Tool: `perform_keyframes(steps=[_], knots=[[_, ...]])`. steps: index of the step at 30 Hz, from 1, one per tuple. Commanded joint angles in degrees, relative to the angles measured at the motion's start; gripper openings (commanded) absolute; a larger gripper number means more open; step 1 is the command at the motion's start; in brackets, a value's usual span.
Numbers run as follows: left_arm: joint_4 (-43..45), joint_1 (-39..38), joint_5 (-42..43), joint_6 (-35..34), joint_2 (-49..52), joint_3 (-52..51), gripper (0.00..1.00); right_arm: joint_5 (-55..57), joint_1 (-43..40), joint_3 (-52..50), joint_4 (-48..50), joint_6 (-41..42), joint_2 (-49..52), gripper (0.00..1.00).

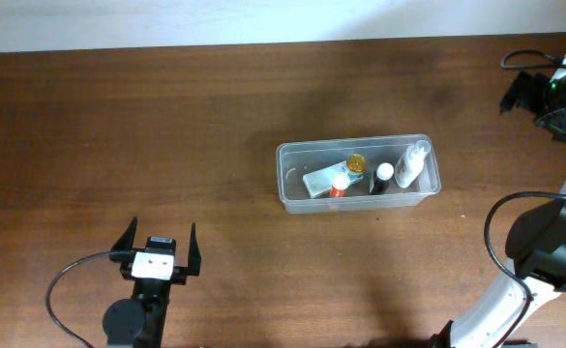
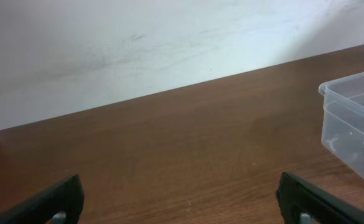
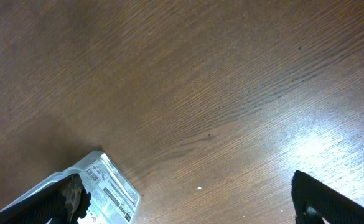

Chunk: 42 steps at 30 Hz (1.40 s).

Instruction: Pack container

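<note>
The clear plastic container (image 1: pixel 284 155) stands right of the table's middle. It holds a white bottle (image 1: pixel 410 166), a black bottle with a white cap (image 1: pixel 383 177), a gold-capped item (image 1: pixel 356 164), a red bottle (image 1: pixel 340 184) with a white cap and a white packet (image 1: pixel 318 181). Its corner shows at the right of the left wrist view (image 2: pixel 350 118). My left gripper (image 1: pixel 162 229) is open and empty at the front left, over bare wood (image 2: pixel 182 202). My right gripper (image 1: pixel 522 95) is at the far right back, open (image 3: pixel 185 199), with the clear container's labelled end in view at the lower left.
The brown wooden table (image 1: pixel 166 126) runs to a white wall at the back (image 2: pixel 138 43). The right arm's white links and black cables (image 1: pixel 544 251) fill the right edge.
</note>
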Motion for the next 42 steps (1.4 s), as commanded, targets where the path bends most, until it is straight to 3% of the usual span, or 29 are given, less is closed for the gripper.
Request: perform_keyframes(steps=[1, 32, 42], knots=[[-0.48, 0.35, -0.24, 0.92, -0.55, -0.11, 0.99, 0.11, -0.04, 0.0, 0.02, 0.68, 0.22, 0.98], [-0.46, 0.35, -0.24, 0.92, -0.55, -0.11, 0.99, 0.15, -0.04, 0.0, 0.0, 0.66, -0.22, 0.98], [-0.46, 0.35, -0.24, 0.92, -0.55, -0.11, 0.99, 5.42, 4.15, -0.5, -0.17, 0.0, -11.96, 0.98]])
